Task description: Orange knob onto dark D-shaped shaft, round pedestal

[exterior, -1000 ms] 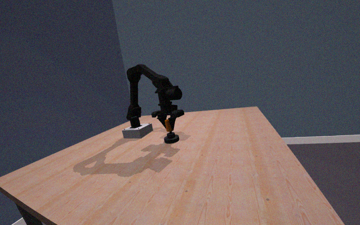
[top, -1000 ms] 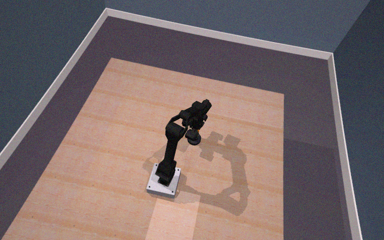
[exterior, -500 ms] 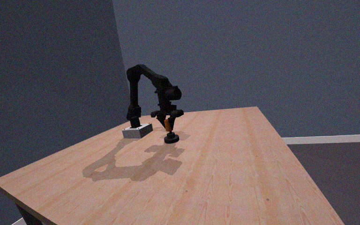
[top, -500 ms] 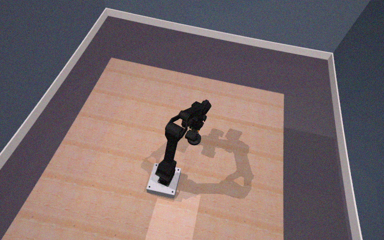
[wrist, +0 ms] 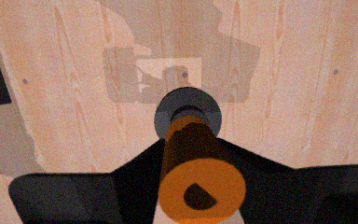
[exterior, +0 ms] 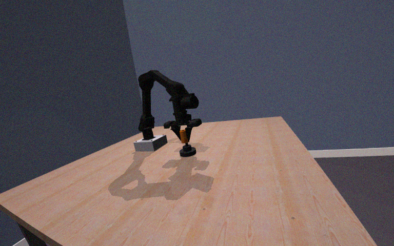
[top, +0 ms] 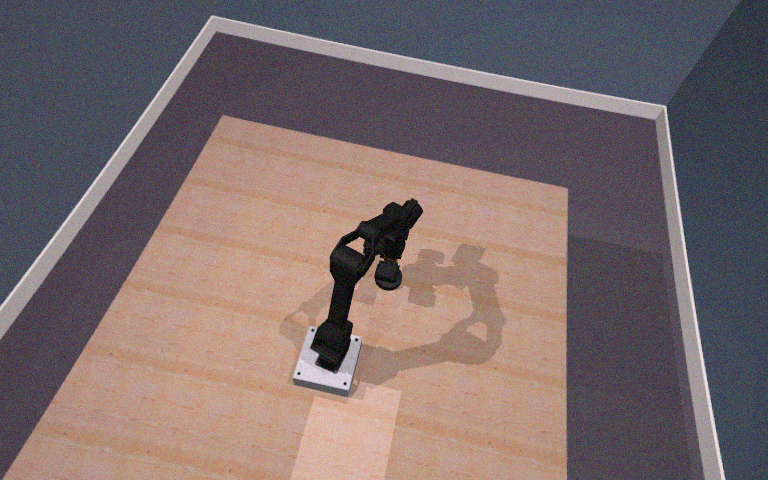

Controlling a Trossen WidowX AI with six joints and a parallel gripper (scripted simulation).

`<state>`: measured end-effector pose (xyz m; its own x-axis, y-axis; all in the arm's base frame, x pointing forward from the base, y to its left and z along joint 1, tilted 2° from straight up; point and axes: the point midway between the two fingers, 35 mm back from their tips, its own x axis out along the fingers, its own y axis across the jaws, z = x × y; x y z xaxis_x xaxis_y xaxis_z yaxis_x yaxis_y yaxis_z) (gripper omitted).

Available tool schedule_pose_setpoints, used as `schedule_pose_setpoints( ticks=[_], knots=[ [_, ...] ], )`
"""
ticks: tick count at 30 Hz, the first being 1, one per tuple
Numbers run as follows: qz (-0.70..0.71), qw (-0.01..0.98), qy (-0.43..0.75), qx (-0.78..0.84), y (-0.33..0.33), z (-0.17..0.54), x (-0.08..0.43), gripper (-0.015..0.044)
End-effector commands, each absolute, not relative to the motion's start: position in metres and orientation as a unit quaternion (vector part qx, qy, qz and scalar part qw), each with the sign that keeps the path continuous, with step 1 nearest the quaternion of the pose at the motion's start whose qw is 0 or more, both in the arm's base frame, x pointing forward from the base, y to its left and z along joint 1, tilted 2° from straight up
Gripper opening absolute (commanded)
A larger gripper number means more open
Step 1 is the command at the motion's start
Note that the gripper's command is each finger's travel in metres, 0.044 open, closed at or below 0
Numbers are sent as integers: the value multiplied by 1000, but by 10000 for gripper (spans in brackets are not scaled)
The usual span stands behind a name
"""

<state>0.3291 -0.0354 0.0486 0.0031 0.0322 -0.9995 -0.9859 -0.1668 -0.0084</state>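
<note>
Our orange knob (exterior: 183, 136) (wrist: 201, 190) sits slightly tilted just above the round pedestal (top: 387, 283) (exterior: 187, 151) (wrist: 187, 100), its lower end at the top of the dark shaft (exterior: 186, 144) and not down on the pedestal, and in the wrist view we see the D-shaped hole (wrist: 199, 196) in its upper face. We have the pincer (exterior: 184, 138) (wrist: 189, 143) clamped on the knob, one finger at either side, pointing down from our black arm (top: 341, 300) (exterior: 146, 101). Outward from there, the arm's pale base (top: 305, 370) (exterior: 142, 146) stands near the pedestal on the wooden tabletop (top: 226, 316) (exterior: 247, 179) (wrist: 303, 107), over which the arm's shadow spreads.
</note>
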Motion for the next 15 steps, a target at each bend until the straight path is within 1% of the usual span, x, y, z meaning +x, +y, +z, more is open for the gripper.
schedule_pose_setpoints(
  ticks=[1, 15],
  knots=[
    [546, 464, 445, -537, -36, 49, 333, 0],
    [546, 464, 445, -537, -37, 45, 335, 0]
  ],
)
